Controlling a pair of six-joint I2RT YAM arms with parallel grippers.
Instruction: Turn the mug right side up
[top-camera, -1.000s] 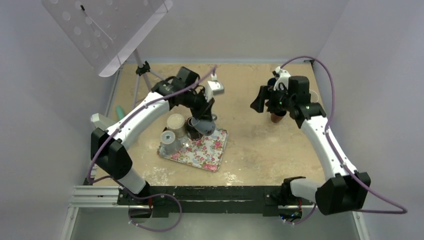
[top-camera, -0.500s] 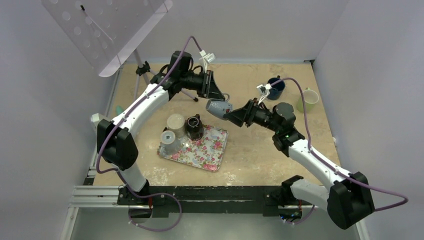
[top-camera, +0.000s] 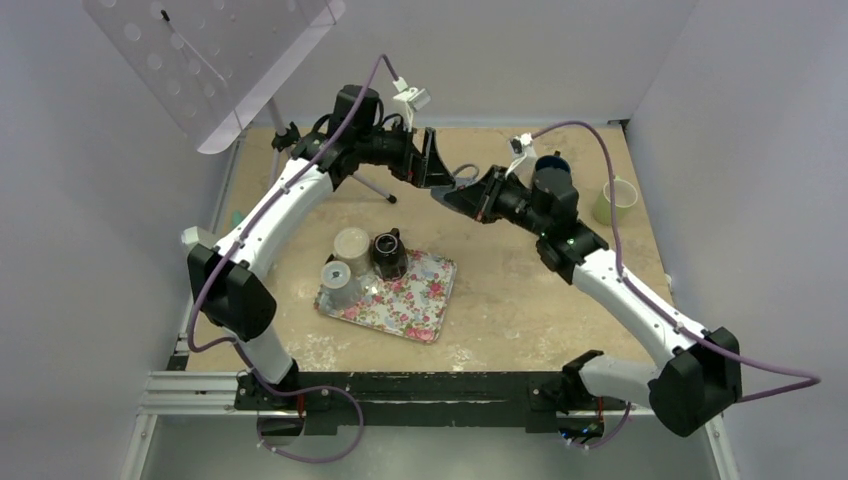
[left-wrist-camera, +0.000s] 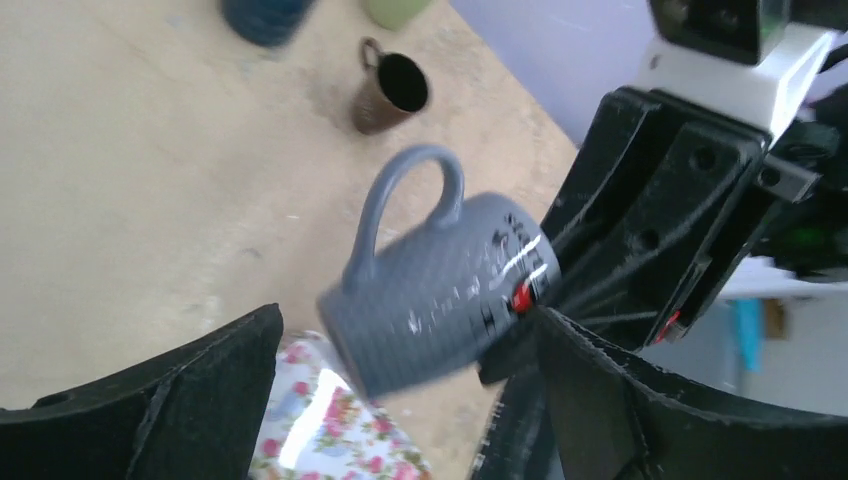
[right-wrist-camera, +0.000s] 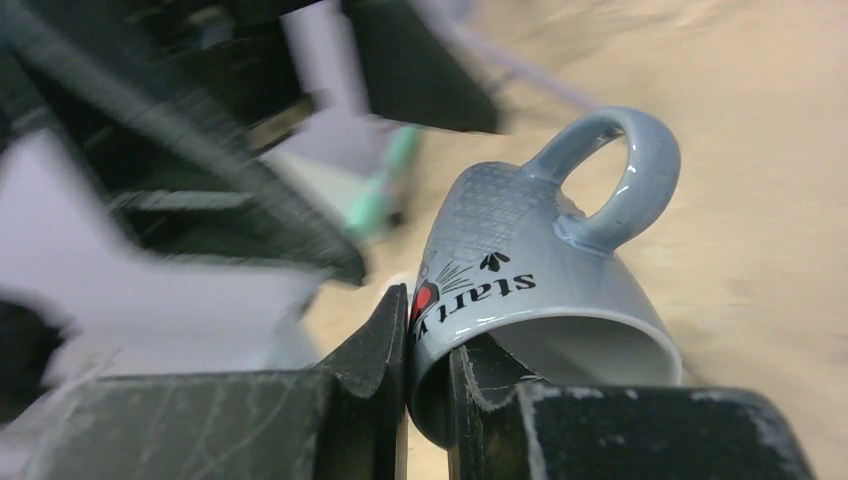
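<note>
Right claw (right-wrist-camera: 428, 335) pinches the rim of the grey textured mug (right-wrist-camera: 520, 250), tilted midair, handle up; left claw (left-wrist-camera: 408, 322) spread

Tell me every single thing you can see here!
grey mug: 1, grey, in the air, pinched at its rim
tray: 1, flowery, on the table by the left arm
cream cup: 1, cream, tray's left end
grey cup: 1, grey, tray's left end
dark mug: 1, dark, on the tray
brown mug: 1, brown, upright on the table
blue mug: 1, dark blue, far side
green mug: 1, light green, far right
panel: 1, white with holes, on a tripod, far left
table: 1, sandy
left pincer: 1, black, open
right pincer: 1, black, gripping the grey mug
</note>
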